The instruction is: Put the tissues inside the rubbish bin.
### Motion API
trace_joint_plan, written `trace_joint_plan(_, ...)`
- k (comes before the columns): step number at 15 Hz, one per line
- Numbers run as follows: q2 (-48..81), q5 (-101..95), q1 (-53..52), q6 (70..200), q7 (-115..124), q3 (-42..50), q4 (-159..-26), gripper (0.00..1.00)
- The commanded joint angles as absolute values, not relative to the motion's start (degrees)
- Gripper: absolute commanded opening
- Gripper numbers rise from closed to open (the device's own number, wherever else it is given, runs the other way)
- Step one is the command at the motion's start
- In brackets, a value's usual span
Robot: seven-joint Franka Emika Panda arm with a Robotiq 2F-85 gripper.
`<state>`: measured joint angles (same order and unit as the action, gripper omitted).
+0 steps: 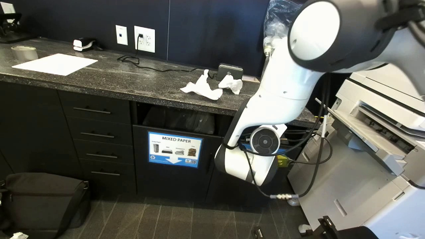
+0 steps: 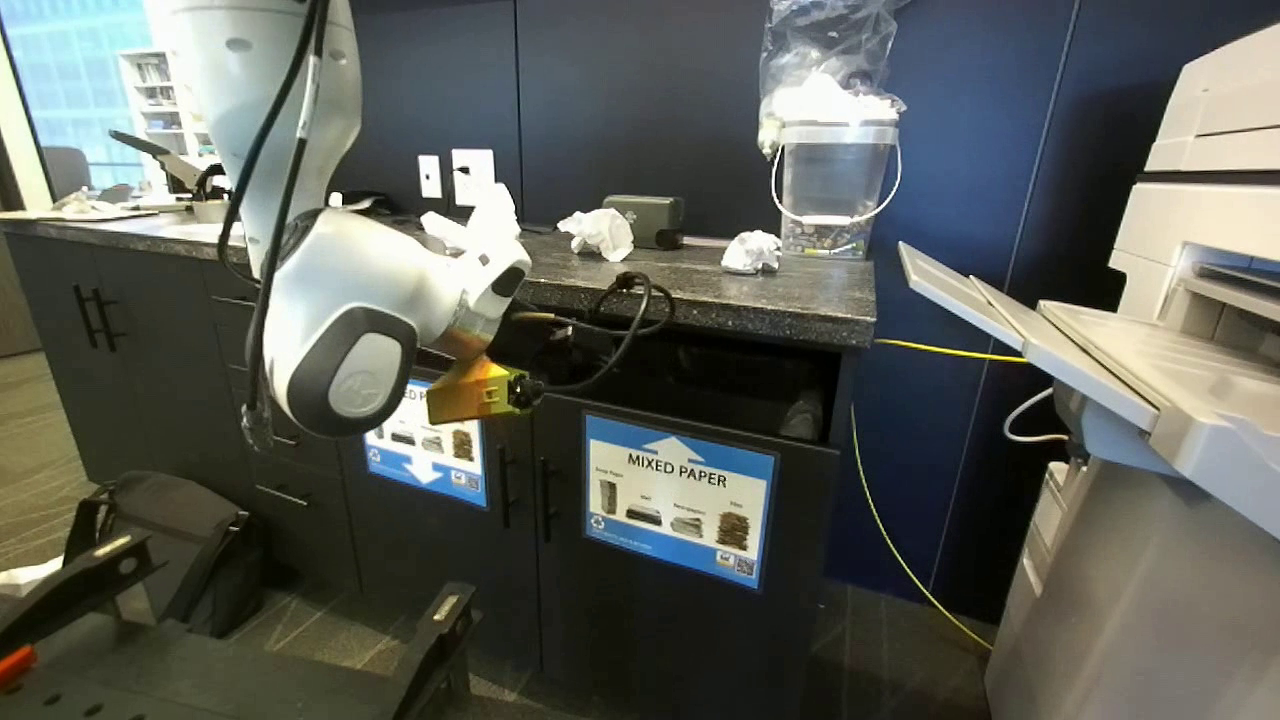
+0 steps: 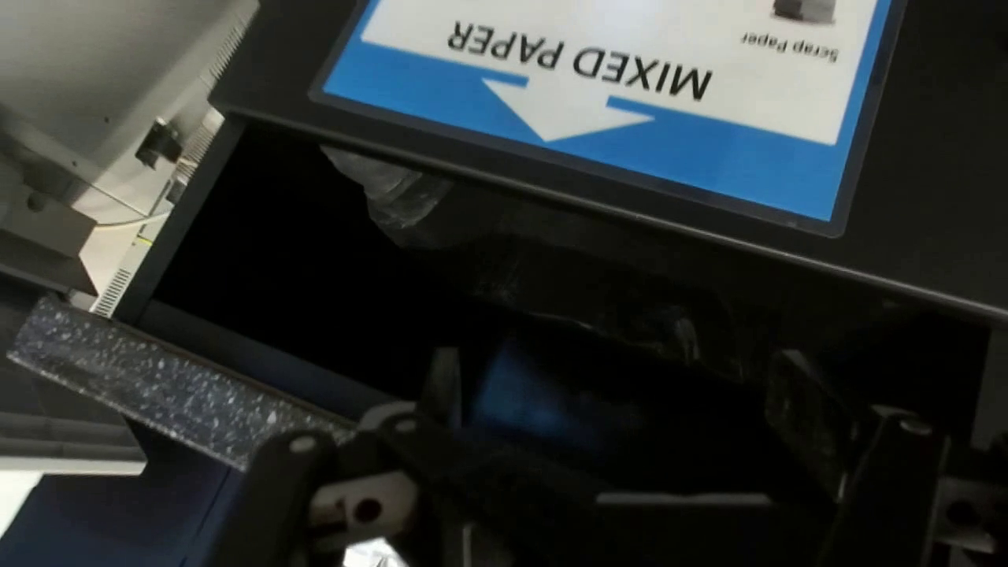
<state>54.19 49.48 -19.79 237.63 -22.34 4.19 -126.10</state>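
My gripper (image 3: 618, 358) is at the bin (image 3: 654, 211), jaws wide, nothing I can see between them, though the dark mouth hides its depth. In an exterior view, tissues (image 2: 597, 235) lie on the counter (image 2: 800, 290) at ten, eleven and one o'clock from that mouth. Lifting before backing out could strike the counter's edge, at nine o'clock in the wrist view.

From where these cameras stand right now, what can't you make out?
Mixed-paper bin: its depths are lost in shadow in the wrist view.
Hand: mostly hidden behind the robot arm in an exterior view.
Clear plastic bucket: bottom contents too small to name in an exterior view.
White scrap: cut off by the bottom edge in an exterior view.
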Motion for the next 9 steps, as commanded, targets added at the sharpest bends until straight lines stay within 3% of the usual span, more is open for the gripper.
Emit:
trace_joint_plan(1,39.90,48.68,-18.94,230.26,-25.20,3.28,-139.26,1.00)
trace_joint_plan(9,14.99,54.30,-21.22,196.57,-42.37,8.90,-152.15,1.00)
